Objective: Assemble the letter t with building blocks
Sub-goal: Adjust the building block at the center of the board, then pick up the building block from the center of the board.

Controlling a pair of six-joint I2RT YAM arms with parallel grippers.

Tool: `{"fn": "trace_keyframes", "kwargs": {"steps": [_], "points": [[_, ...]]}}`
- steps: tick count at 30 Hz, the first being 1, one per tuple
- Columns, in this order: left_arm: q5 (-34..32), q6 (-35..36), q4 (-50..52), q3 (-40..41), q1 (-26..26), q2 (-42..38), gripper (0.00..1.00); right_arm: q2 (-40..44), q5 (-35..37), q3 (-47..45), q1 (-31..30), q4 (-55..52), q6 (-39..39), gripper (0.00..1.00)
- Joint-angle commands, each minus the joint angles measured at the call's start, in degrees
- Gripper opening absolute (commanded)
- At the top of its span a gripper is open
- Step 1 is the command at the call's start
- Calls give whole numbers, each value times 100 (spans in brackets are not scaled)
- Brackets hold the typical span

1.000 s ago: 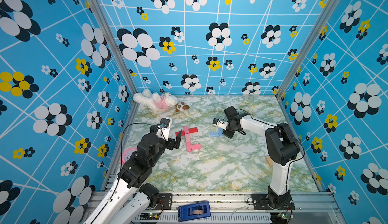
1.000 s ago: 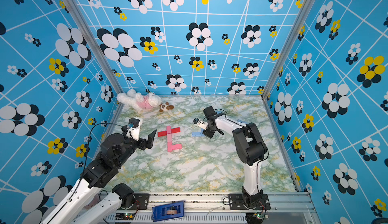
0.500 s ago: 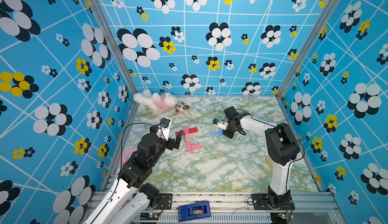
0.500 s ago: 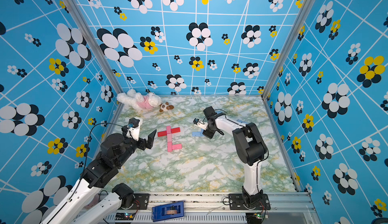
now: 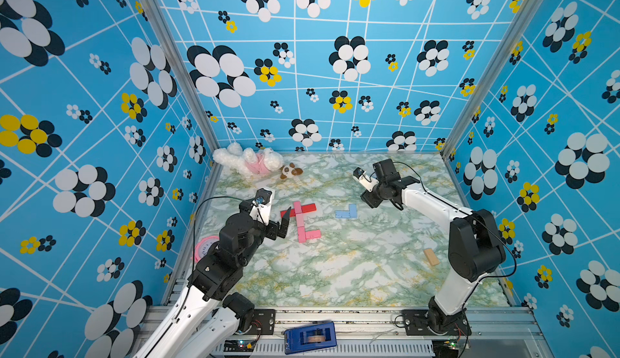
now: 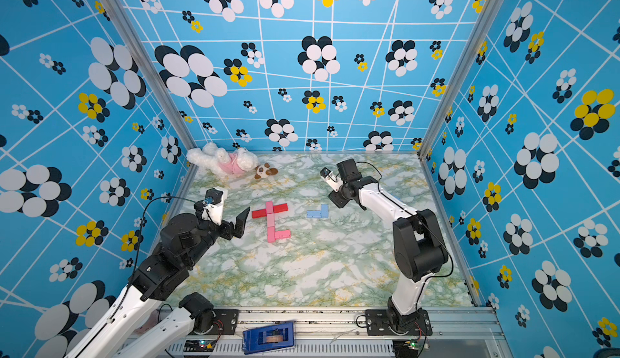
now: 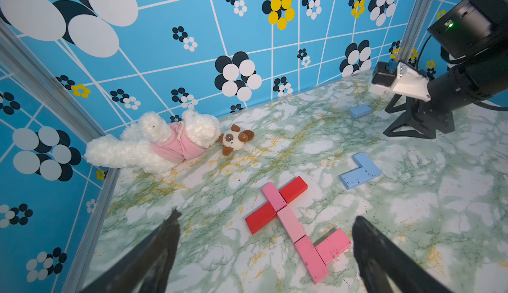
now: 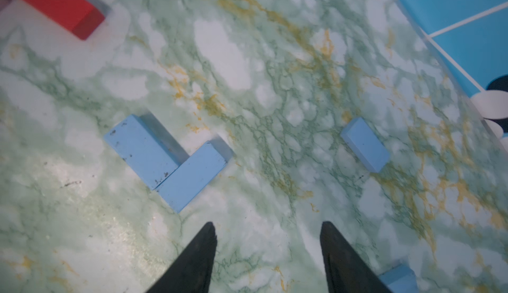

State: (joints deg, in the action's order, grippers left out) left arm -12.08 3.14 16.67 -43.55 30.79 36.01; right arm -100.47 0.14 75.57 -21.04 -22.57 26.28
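Three pink blocks (image 5: 299, 220) lie end to end as a stem, with a fourth pink block (image 5: 312, 234) branching off near its front end. Two red blocks (image 5: 308, 208) cross the stem near its far end. Two light blue blocks (image 5: 347, 212) form an L to the right. In the right wrist view a single blue block (image 8: 365, 144) lies apart. A tan block (image 5: 431, 256) rests by the right arm. My left gripper (image 7: 265, 223) hovers open left of the stem. My right gripper (image 8: 267, 224) is open and empty, just right of the blue L.
A white-and-pink plush toy (image 5: 248, 163) and a small brown-eared toy (image 5: 290, 171) lie at the back left. A pink round clock (image 5: 204, 252) sits by the left wall behind my left arm. Patterned walls close three sides.
My right gripper has gone from shut to open and has drawn back, away from the blue L. The left arm has not moved.
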Motion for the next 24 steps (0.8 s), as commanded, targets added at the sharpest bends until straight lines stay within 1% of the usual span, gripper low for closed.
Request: {"fn": "trace_keyframes", "kwargs": {"steps": [1, 8, 11, 12, 19, 20, 24], "points": [[-92, 107, -89, 83, 24, -111, 99, 176, 252, 211, 366, 61, -1081, 76], [-75, 99, -102, 92, 22, -129, 99, 254, 368, 542, 1095, -386, -2553, 79], [-58, 99, -102, 81, 24, -138, 99, 101, 458, 845, 1389, -862, -3181, 79], [-57, 91, -110, 83, 24, -134, 99, 1, 539, 986, 1592, -1080, -3383, 79], [-76, 99, -120, 89, 24, -125, 99, -654, 368, 1565, 2162, -1847, -4243, 77], [-71, 99, -120, 92, 24, -126, 99, -776, 347, 1772, 2227, -1932, -4323, 76], [-75, 99, -134, 100, 24, -112, 99, -1255, 190, 2108, 2421, -2144, -4504, 75]]}}
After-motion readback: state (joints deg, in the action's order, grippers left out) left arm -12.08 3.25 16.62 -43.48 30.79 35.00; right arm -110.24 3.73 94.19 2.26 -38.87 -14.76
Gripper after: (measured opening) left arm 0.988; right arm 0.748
